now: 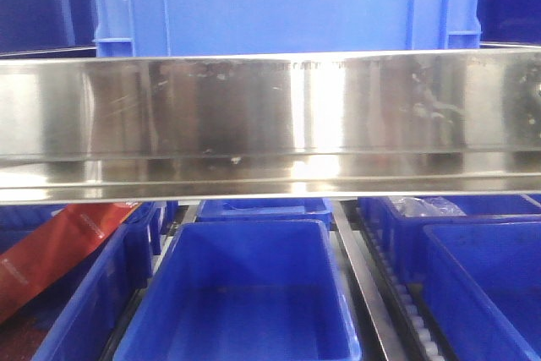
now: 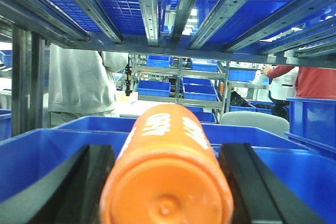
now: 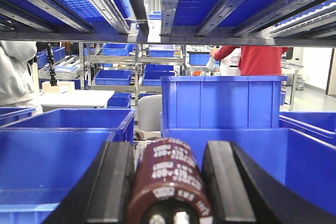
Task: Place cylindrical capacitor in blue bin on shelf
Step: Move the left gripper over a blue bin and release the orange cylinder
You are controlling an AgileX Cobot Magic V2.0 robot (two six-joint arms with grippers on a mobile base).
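A dark brown cylindrical capacitor (image 3: 168, 182) with white print lies lengthwise between the black fingers (image 3: 113, 182) of my right gripper (image 3: 169, 145), which is shut on it. Just below and ahead of it are blue bins (image 3: 52, 150) inside the shelf. My left gripper (image 2: 167, 148) is shut on an orange cylinder (image 2: 168, 182) with white print, held over the rim of another blue bin (image 2: 42, 145). The front view shows the shelf's shiny steel beam (image 1: 270, 116) and an empty blue bin (image 1: 254, 230) below it. Neither gripper appears there.
Roller rails (image 2: 149, 3) and bin undersides sit close overhead. A taller blue bin (image 3: 220, 100) stands ahead on the right. A red package (image 1: 59, 251) lies in the left bin, and a roller track (image 1: 414, 310) divides the lanes. People (image 2: 84, 82) stand behind the shelf.
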